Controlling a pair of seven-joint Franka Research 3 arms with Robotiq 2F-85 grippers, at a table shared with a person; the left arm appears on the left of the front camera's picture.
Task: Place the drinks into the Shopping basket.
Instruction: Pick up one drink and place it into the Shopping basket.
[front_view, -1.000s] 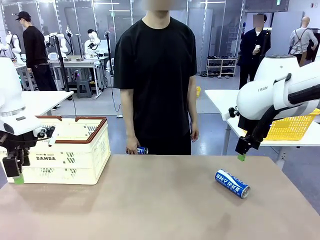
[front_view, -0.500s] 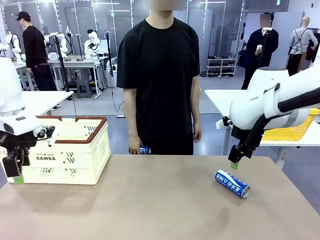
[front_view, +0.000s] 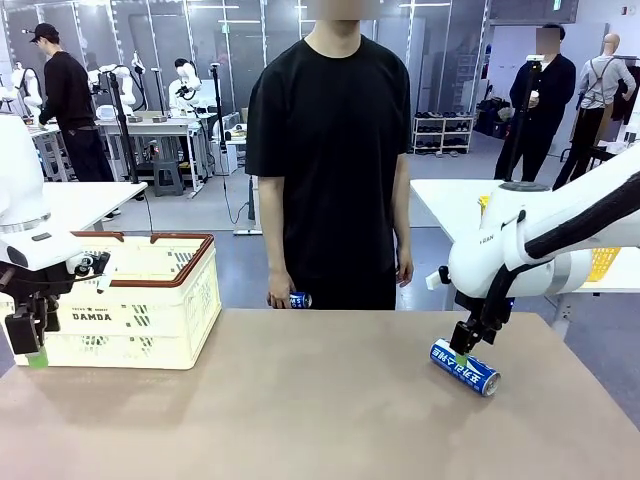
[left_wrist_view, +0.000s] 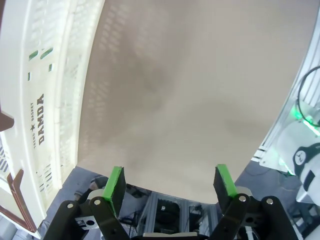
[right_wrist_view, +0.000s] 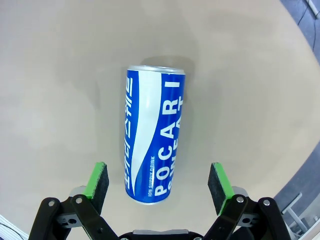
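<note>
Right wrist view, right hand (right_wrist_view: 158, 172) splayed over blue can (right_wrist_view: 152, 125)

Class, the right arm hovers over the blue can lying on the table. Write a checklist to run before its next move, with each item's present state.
1. Right end effector open: ok.
2. Blue can lined up lengthwise in its opening: ok.
3. End effector low enough around the can: not yet.
4. Shopping basket upright, top open: ok.
5. Left end effector open, empty, beside the basket: ok.
6. Person's hand away from the can: ok.
</note>
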